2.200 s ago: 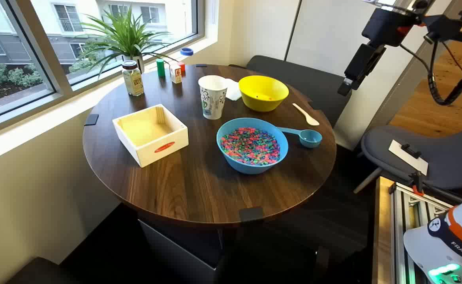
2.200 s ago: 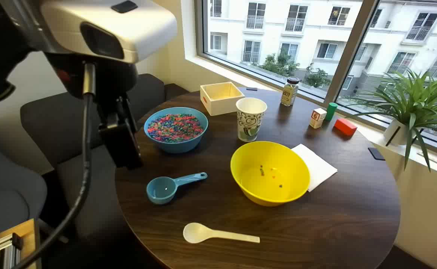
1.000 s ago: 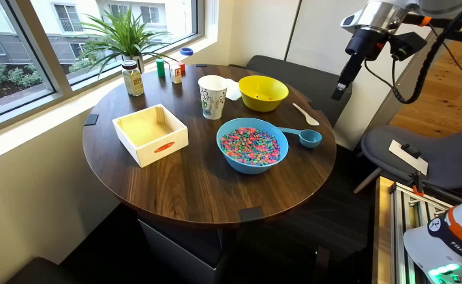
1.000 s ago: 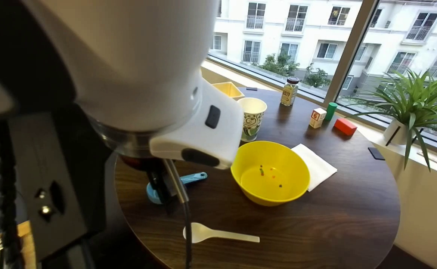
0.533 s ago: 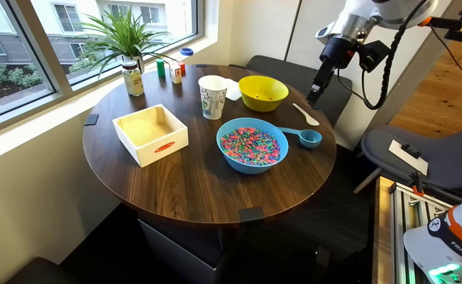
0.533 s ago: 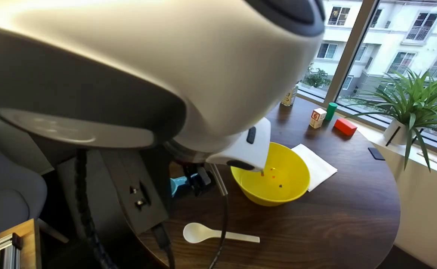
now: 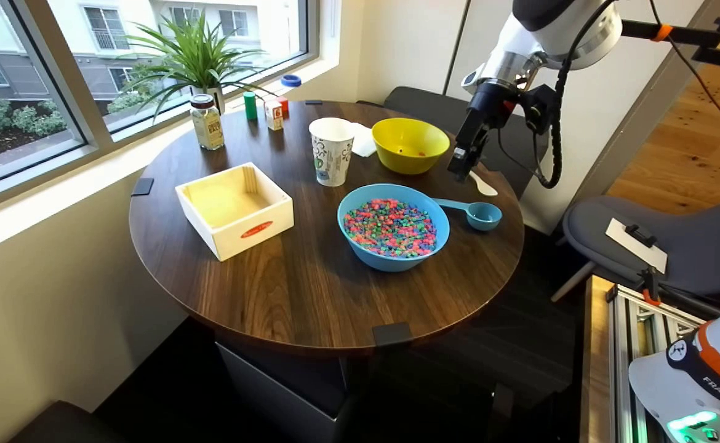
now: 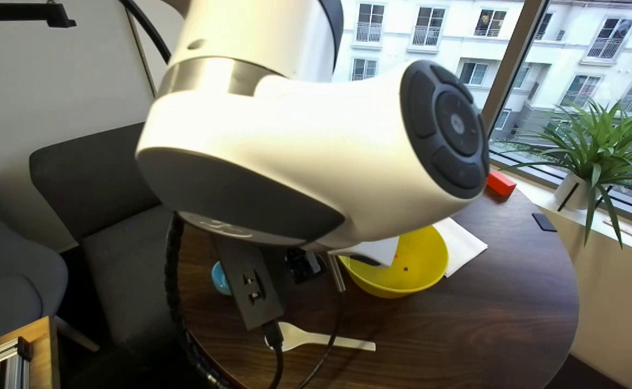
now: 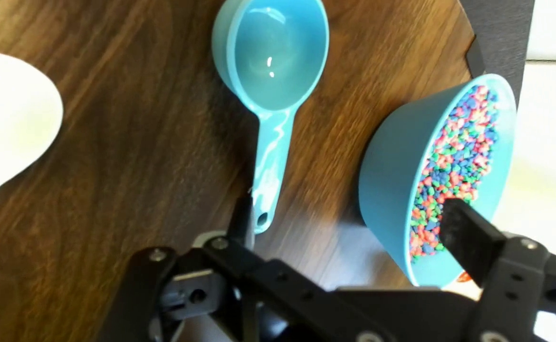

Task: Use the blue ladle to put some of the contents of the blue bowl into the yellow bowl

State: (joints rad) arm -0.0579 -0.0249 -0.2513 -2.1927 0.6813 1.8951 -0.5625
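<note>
The blue ladle (image 7: 483, 215) lies on the table beside the blue bowl (image 7: 391, 263), its handle pointing toward the bowl. The ladle's empty cup (image 9: 278, 57) shows in the wrist view. The multicoloured contents (image 7: 391, 227) fill much of the blue bowl, which stands at the right of the wrist view (image 9: 392, 166). The yellow bowl (image 7: 410, 154) stands farther back with a few bits inside; the arm partly covers it in an exterior view (image 8: 418, 270). My gripper (image 7: 460, 166) is open and empty above the table. In the wrist view (image 9: 349, 218), its left finger overlaps the ladle handle's end.
A pale utensil (image 7: 484, 186) lies near the ladle. A paper cup (image 7: 331, 154) stands between the bowls and a wooden box (image 7: 252, 227). A white napkin (image 8: 463, 246) lies by the yellow bowl. A jar (image 7: 207, 126) and small blocks (image 7: 274, 115) stand by the window.
The arm has swung in over the table, and my gripper has come lower, between the yellow bowl and the ladle. The bowls and ladle have not moved.
</note>
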